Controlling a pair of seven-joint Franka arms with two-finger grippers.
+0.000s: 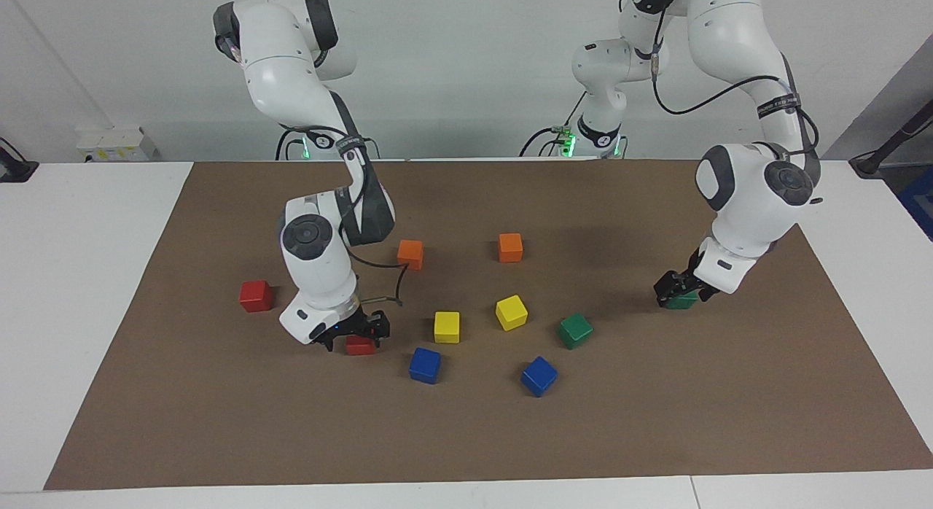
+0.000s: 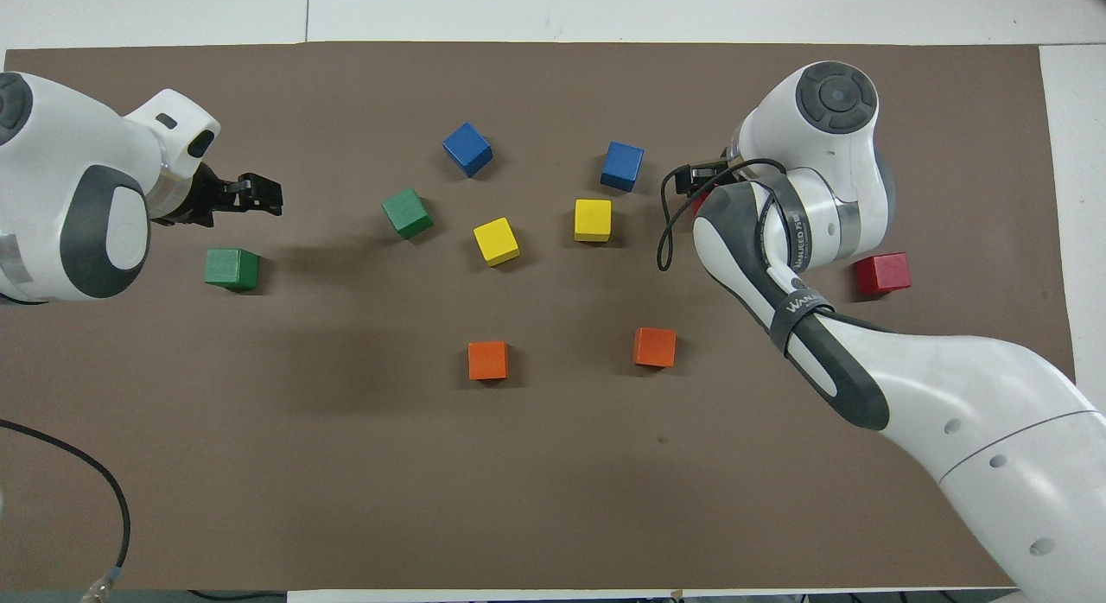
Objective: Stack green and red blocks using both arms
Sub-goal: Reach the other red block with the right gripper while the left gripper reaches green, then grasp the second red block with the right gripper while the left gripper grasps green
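While both Franka arms bend low over the brown mat (image 1: 656, 421), the right gripper (image 1: 357, 334) stands down at a red cube (image 1: 361, 346), its fingers spread wide on either side of the cube rather than pinched onto it. That cube sits on the mat just beside a yellow cube (image 1: 447, 327), toward the right arm's end of the table. A 2nd red cube (image 1: 256, 295) lies on its own closer to that end.

At the left arm's end, the left gripper (image 2: 266, 195) hangs with fingers apart and nothing in them, just above a green cube (image 2: 232, 269) that rests free on the mat. A 2nd green cube (image 2: 407, 212) lies nearer the middle, beside another yellow cube (image 2: 496, 241). 2 blue cubes (image 2: 467, 149) and 2 orange cubes (image 2: 488, 360) lie scattered around the middle.
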